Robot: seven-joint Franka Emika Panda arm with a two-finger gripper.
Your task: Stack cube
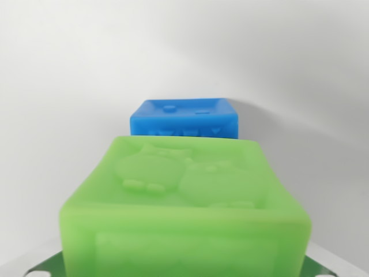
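Filling the lower frame, a translucent green cube [184, 208] of soft, rounded-edged rubbery material shows embossed cartoon animals on its top, beyond it a glossy blue cube [183, 118] with raised shapes rests on the white tabletop [63, 75]; the hand's state cannot be told.

Green cube close up, blue cube behind

A soft green rubbery cube [184, 208] with embossed figures fills the foreground; a smaller-looking blue embossed cube [184, 118] sits at 12 o'clock on the white tabletop [63, 86].
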